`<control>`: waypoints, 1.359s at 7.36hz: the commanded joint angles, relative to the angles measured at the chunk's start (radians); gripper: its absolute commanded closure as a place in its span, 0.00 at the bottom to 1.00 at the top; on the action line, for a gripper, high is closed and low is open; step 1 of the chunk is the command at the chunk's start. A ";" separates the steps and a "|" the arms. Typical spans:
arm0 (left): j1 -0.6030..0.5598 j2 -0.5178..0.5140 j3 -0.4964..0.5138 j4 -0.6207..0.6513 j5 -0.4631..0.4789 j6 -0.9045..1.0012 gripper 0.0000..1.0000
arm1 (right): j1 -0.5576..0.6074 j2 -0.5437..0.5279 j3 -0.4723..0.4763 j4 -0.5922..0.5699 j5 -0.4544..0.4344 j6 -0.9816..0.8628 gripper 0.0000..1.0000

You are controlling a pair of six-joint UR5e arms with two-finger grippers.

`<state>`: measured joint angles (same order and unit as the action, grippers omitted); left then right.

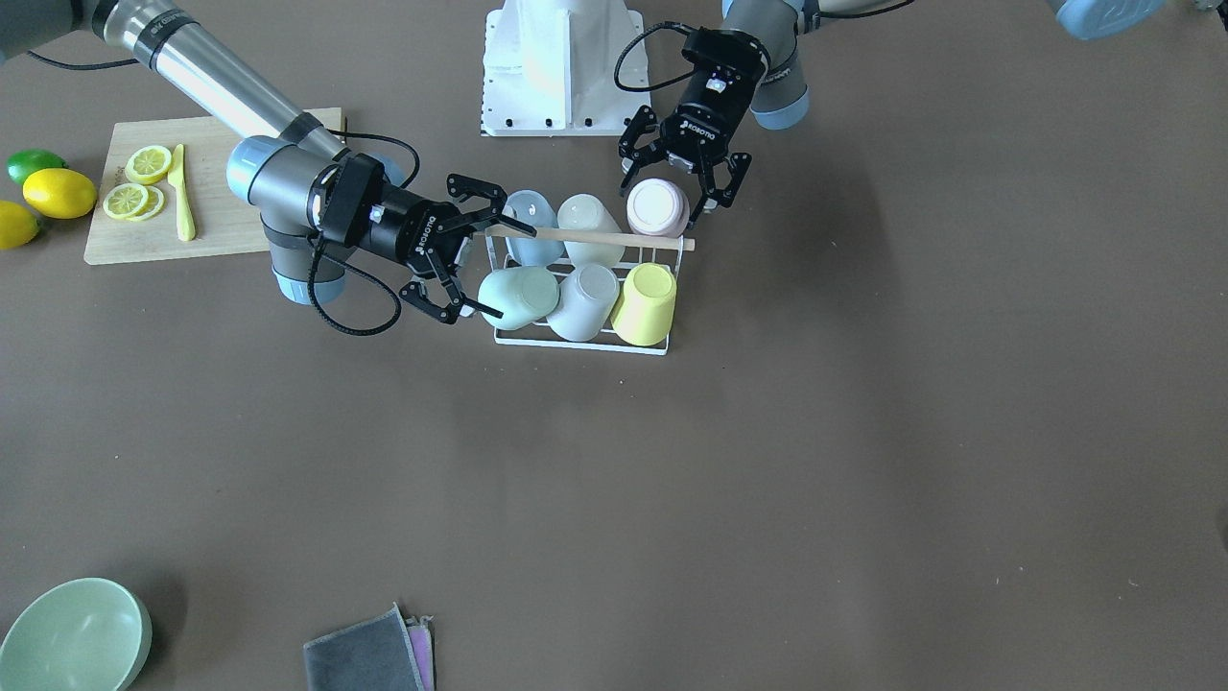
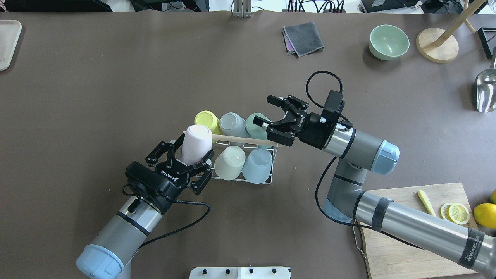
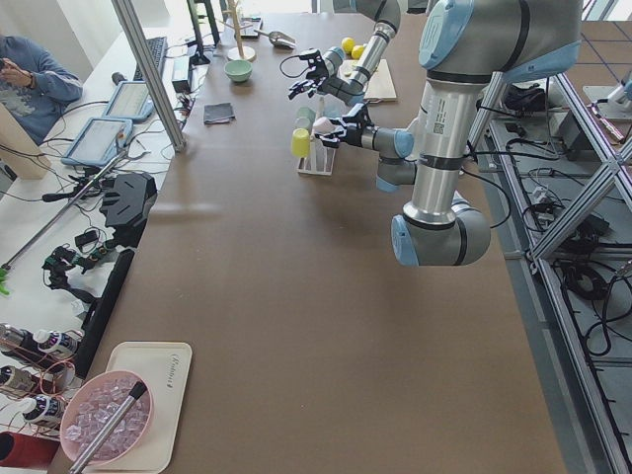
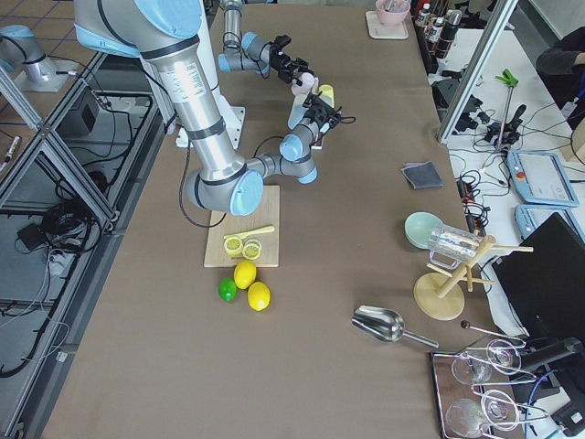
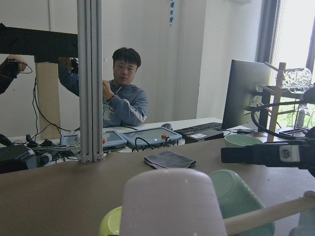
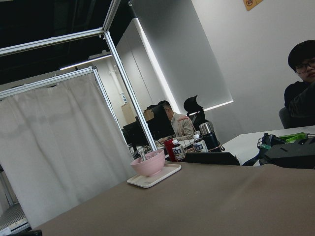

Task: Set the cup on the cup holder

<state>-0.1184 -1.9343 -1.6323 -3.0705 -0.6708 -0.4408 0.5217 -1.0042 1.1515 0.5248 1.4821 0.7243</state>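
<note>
Left tool, apparently released, straddled the pink cup seated at the cup holder's end; right tool gaped at the opposite end, by the green cup

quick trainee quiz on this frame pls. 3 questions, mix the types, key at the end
1. Count: how many cups are on or at the rack?
2. True or false: the right gripper is holding a cup.
3. Which cup stands between the fingers of the left gripper? A) yellow B) pink C) blue

Key
1. Six, three in each row.
2. False. It is open and empty, at the rack's end by the green cup.
3. B, the pink cup.
</note>
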 commanded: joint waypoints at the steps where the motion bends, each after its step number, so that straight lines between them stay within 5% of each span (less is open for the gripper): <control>1: 0.000 0.000 0.003 0.001 0.000 0.001 0.01 | 0.075 0.012 0.002 -0.009 0.001 0.003 0.00; 3: -0.019 0.006 -0.027 0.004 -0.010 0.005 0.01 | 0.159 0.054 -0.019 -0.113 0.032 0.000 0.00; 5: -0.132 0.151 -0.204 0.123 -0.216 0.002 0.01 | 0.240 0.096 -0.018 -0.361 0.116 0.003 0.00; 6: -0.232 0.225 -0.274 0.219 -0.372 -0.013 0.01 | 0.266 0.104 -0.019 -0.519 0.128 0.006 0.00; 8: -0.521 0.261 -0.296 0.489 -0.809 -0.206 0.01 | 0.338 0.133 -0.009 -0.791 0.308 0.004 0.00; 9: -0.672 0.264 -0.294 0.648 -0.999 -0.216 0.01 | 0.389 0.119 0.043 -0.922 0.426 0.006 0.00; 10: -0.823 0.293 -0.293 0.815 -1.182 -0.216 0.01 | 0.406 0.078 0.159 -1.116 0.452 0.006 0.00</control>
<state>-0.7628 -1.6665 -1.9240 -2.4464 -1.6283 -0.6386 0.8927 -0.8938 1.2084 -0.3877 1.8617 0.7297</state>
